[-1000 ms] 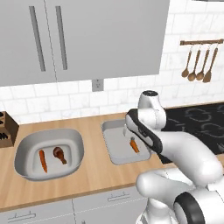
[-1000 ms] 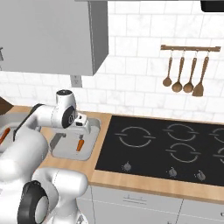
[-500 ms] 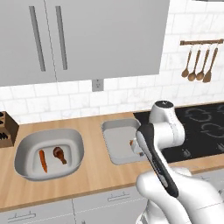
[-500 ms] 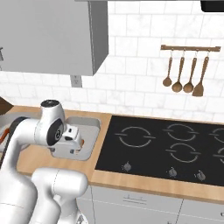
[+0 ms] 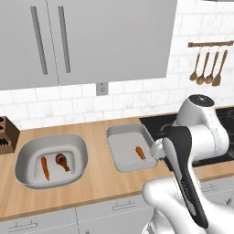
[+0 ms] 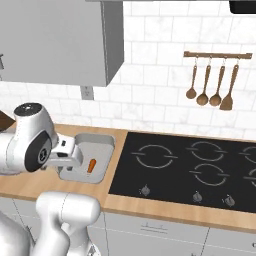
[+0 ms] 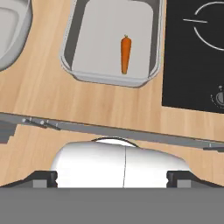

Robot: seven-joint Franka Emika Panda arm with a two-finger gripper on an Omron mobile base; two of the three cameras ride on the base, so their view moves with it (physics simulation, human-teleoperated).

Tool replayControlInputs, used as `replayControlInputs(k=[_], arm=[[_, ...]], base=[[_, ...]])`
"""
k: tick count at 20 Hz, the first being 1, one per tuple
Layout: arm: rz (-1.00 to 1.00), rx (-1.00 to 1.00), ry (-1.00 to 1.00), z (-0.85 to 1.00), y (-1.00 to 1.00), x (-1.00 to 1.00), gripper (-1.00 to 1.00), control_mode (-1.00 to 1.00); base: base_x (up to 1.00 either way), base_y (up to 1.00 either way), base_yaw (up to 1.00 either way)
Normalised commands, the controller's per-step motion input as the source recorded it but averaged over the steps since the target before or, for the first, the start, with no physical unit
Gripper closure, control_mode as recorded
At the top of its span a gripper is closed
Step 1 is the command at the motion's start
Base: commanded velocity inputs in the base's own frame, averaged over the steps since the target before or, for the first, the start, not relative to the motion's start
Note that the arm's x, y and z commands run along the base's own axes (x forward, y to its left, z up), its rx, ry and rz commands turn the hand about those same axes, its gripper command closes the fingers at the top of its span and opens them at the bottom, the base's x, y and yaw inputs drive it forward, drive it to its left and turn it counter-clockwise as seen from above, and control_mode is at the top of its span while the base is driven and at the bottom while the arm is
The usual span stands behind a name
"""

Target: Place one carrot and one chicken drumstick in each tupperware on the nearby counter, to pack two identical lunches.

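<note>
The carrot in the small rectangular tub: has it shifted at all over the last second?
No. The carrot lies in the right half of the rectangular tupperware, beside the stovetop, as a second ago; only the arm swung away.

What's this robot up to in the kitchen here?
It is packing two lunches on the wooden counter. The wide container holds a carrot and a chicken drumstick. The smaller rectangular container holds one carrot and no drumstick yet. The gripper is open and empty, above the counter's front edge near the rectangular container and beside the black stovetop. So one lunch looks complete and the other still needs its drumstick.
</note>
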Motion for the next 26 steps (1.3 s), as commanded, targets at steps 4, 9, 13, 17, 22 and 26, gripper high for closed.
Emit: replayControlInputs(k=[4,9,13,17,22,26], arm=[[0.03,0.00,-0.13,0.20,0.00,-0.92,-1.00,-1.00],[0.00,0.00,0.02,-0.01,0.00,0.00,-1.00,-1.00],[0.00,0.00,0.00,0.00,0.00,-0.04,-1.00,1.00],[0.00,0.00,0.00,0.00,0.00,0.00,-1.00,1.00],[0.00,0.00,0.00,0.00,0.00,0.00,-1.00,1.00],[0.00,0.00,0.00,0.00,0.00,0.00,-1.00,1.00]], base=[[0.00,0.00,0.00],[0.00,0.00,0.00],[-0.36,0.01,0.00],[-1.00,0.03,0.02],[-0.60,0.35,0.73],[-0.01,0.32,1.00]])
